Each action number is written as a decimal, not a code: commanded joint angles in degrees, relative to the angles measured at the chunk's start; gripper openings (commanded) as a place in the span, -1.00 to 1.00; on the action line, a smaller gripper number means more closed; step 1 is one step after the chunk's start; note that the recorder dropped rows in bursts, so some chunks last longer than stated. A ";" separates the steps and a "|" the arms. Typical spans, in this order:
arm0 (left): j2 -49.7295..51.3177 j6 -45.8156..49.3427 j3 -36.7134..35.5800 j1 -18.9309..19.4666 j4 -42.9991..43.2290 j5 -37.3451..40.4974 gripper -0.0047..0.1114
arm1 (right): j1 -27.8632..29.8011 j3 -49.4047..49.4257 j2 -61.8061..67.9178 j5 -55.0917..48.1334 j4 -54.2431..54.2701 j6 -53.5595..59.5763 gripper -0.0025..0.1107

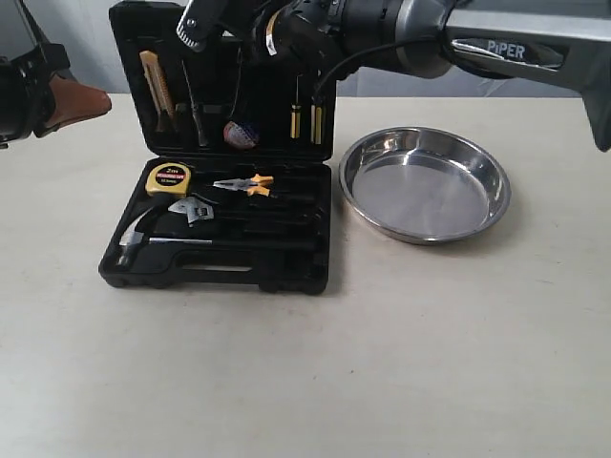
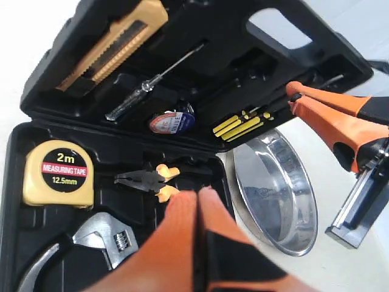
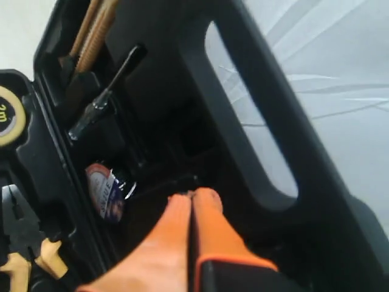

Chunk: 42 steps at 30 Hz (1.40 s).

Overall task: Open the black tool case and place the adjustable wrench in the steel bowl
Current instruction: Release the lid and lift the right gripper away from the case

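A pale tabletop [image 1: 382, 363] carries an open black case [image 1: 220, 277], its lid [image 1: 258, 72] standing upright behind the base. The right arm [image 1: 496, 43] reaches in from the right, across the top of the lid.

To the right of the case, just beside it, sits the empty steel bowl [image 1: 425, 186].

In the base, a hammer [image 1: 143, 239] lies along the front. A yellow tape measure [image 1: 170, 178] sits at the back left corner. The wrench [image 1: 194, 209] rests in its slot between the two, silver head to the left and black handle running right, untouched by either arm. Orange-handled pliers [image 1: 244, 184] lie just behind it.

The lid holds a utility knife [image 1: 156, 91], a screwdriver [image 1: 196, 110] and a roll of tape [image 1: 240, 135].

The right fingers [image 3: 176, 225] are pressed together, gripping nothing. Their tips are at the lid's inner face beside the handle slot, though whether they touch it cannot be told.

The left fingers [image 2: 176, 231] are likewise closed on nothing. They hover off the case's left side, clear of the tools.
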<state>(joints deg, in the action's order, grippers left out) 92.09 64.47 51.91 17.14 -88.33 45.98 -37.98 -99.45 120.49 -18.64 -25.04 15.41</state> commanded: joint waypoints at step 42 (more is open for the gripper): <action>-44.79 -5.04 -17.57 -0.04 16.74 0.59 -0.92 | 0.27 39.81 -43.68 -4.81 33.28 -2.40 -0.96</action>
<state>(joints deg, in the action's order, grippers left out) 53.00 61.44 36.89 17.14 -73.61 48.18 -37.96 -61.03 77.92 -24.23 7.13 12.87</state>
